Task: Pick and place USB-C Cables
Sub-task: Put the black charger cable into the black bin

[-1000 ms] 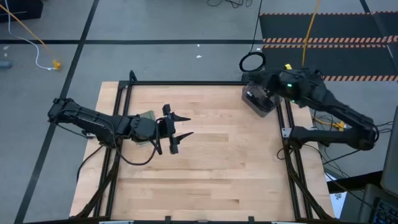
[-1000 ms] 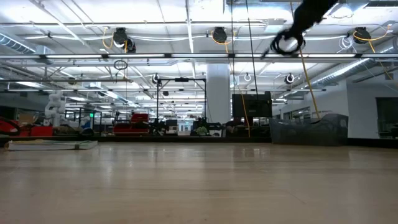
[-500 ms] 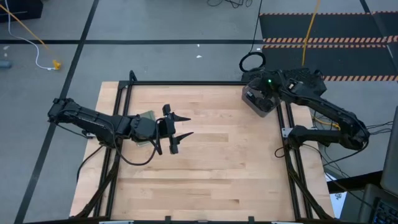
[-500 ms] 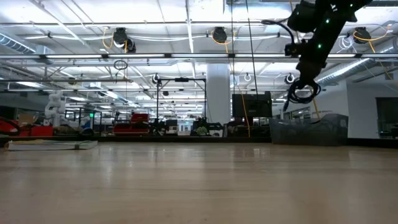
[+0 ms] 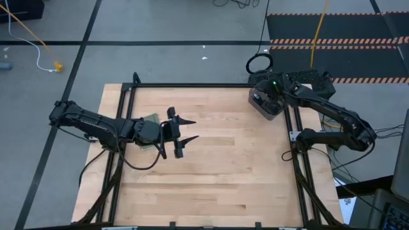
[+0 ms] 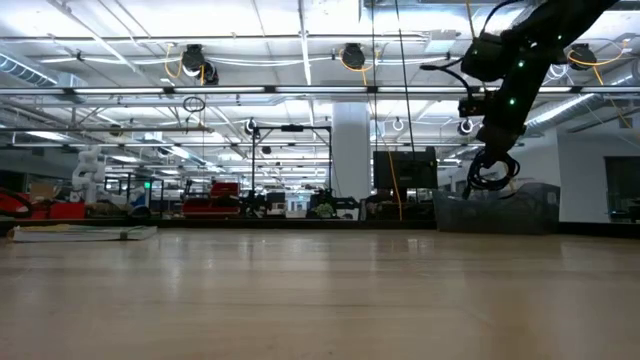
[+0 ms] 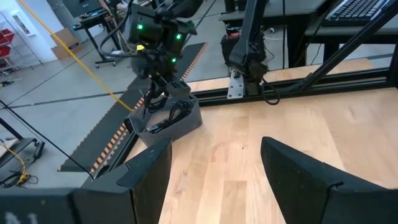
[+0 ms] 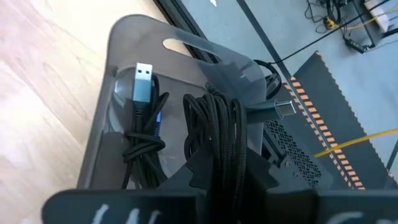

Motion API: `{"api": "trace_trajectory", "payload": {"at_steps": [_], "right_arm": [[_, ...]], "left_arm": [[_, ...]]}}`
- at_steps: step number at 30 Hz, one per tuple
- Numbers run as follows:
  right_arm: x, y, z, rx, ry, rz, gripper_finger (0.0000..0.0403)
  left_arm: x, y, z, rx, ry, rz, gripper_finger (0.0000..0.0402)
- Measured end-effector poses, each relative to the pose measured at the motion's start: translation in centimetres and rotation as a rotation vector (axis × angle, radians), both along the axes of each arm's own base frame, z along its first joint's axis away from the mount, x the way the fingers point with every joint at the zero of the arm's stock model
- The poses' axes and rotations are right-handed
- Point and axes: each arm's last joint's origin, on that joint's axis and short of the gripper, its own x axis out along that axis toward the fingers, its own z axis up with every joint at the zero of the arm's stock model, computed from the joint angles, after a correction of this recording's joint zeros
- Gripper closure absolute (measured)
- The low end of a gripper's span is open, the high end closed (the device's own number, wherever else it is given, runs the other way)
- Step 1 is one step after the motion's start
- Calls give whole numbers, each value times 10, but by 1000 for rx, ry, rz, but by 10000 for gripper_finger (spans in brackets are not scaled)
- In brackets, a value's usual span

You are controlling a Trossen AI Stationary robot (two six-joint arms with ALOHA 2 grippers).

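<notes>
My right gripper (image 8: 217, 180) hangs over the grey bin (image 5: 260, 108) at the table's far right corner, shut on a black braided USB-C cable bundle (image 8: 217, 124). In the low view it (image 6: 490, 150) stands just above the bin (image 6: 500, 212). A second bundle, also black, with a blue-grey plug (image 8: 142, 118), lies on the bin's floor. A third bundle does not show. My left gripper (image 5: 185, 135) waits open and touching nothing above the table's left middle, pointing right. My right gripper pinches the black bundle between its two fingers by the upper end (image 8: 219, 158) of its coil, coming from above and pointing down. The coil (image 6: 492, 172) hangs below the fingers, with its lower end at the bin's rim. Whether it touches the bin's floor, I cannot tell.
A larger black cord ring (image 5: 259, 63) lies on the floor beyond the bin. Black frame rails (image 5: 192, 85) run along the table's edges. A long yellow cord (image 5: 317, 32) crosses the floor behind. Bare wood (image 5: 223, 160) spreads between the arms.
My right gripper has come down from high above the table toward the bin, carrying the black bundle, and its arm has drawn in from the right. The bundle now hangs at the bin's rim. My left arm has kept still.
</notes>
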Motion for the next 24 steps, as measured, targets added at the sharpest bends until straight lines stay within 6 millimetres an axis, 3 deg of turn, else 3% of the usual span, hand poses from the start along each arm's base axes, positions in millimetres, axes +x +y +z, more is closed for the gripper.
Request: {"api": "trace_trajectory", "payload": {"at_steps": [14, 19, 24], "right_arm": [[5, -24, -33, 103, 97, -40, 364], [7, -26, -37, 113, 105, -40, 316], [7, -21, -29, 85, 68, -41, 262]], "left_arm": [[0, -2, 0, -14, 3, -52, 151], [0, -2, 0, -13, 4, -54, 151], [0, -2, 0, -9, 5, -57, 151]]}}
